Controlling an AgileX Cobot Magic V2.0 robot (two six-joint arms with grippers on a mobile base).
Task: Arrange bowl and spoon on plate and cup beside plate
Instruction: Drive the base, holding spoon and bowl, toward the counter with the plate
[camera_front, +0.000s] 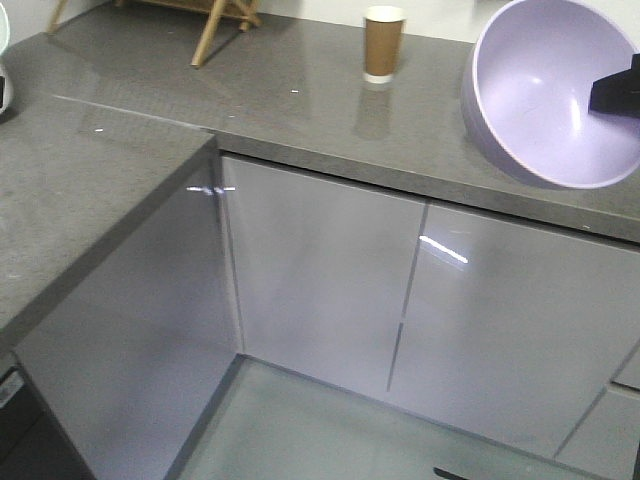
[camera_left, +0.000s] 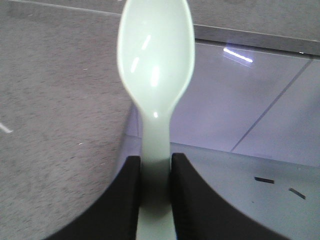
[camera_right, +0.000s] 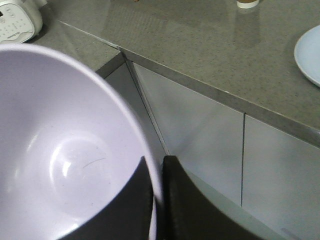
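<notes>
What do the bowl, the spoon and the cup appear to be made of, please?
The bowl looks like smooth, glossy lavender plastic: soft highlights gleam on its inner wall. The spoon seems to be pale mint plastic, also glossy, with bright streaks across its scoop. The cup is probably paper: matte brown outside, with a white rim and base band.

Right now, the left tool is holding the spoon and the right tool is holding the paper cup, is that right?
Not quite: the right tool is clamped on the rim of the purple bowl, as the right wrist view shows. The cup stands untouched on the counter. The left tool does hold the spoon.
</notes>
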